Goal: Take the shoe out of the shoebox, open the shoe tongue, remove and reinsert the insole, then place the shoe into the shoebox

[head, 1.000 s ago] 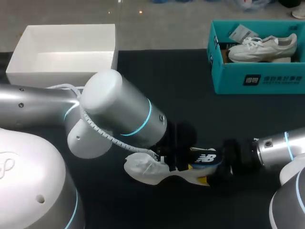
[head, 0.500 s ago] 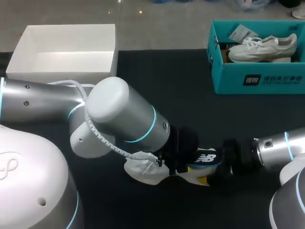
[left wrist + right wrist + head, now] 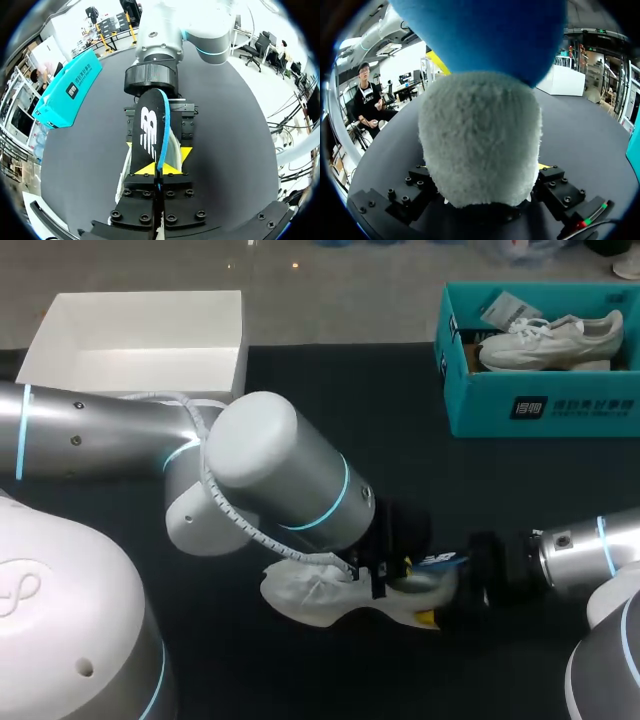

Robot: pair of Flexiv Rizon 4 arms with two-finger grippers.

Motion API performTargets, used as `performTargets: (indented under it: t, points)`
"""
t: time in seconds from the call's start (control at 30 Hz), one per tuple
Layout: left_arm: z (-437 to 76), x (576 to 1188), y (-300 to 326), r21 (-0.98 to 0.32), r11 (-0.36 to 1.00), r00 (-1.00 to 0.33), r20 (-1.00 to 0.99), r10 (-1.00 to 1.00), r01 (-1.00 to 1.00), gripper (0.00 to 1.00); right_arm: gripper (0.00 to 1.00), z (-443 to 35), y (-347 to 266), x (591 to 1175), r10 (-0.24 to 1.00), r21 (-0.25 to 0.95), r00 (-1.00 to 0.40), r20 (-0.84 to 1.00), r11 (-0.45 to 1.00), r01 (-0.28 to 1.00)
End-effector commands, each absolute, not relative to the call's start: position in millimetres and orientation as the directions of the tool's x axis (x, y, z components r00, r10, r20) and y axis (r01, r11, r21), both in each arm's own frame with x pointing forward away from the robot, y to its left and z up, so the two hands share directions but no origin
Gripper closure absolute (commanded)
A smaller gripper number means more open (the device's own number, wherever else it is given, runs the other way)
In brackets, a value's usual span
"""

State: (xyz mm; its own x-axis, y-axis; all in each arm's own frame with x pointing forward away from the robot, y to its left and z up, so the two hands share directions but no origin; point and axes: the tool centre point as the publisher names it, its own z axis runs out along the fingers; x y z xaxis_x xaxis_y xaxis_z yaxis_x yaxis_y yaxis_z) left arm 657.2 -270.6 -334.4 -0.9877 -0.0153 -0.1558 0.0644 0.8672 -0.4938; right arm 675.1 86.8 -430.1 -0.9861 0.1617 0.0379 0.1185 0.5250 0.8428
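Bright, even ceiling light falls on the table (image 3: pixel 420 450), whose black top is matte and swallows shadows. Soft highlights streak the left arm (image 3: pixel 280 475). In the left wrist view the table's edges bow, yet the insole (image 3: pixel 147 135) is crisp. In the right wrist view the shoe (image 3: pixel 480 140) looms close, the blue surface beside it blurred.
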Motion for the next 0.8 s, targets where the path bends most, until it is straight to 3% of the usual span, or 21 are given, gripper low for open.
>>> performTargets:
  t: [0.03,0.8]
  points:
    - [-318.0,653.3,-257.7,-0.534,0.844,-0.991,-0.136,-0.021,0.055,1.00,1.00,-430.2,88.7,674.3,0.164,0.841,-0.986,0.036,0.528,0.118]
    - [-212.7,660.2,-308.1,-0.801,0.586,-0.989,-0.147,0.006,0.123,1.00,1.00,-430.2,88.7,674.3,0.164,0.841,-0.986,0.036,0.528,0.118]
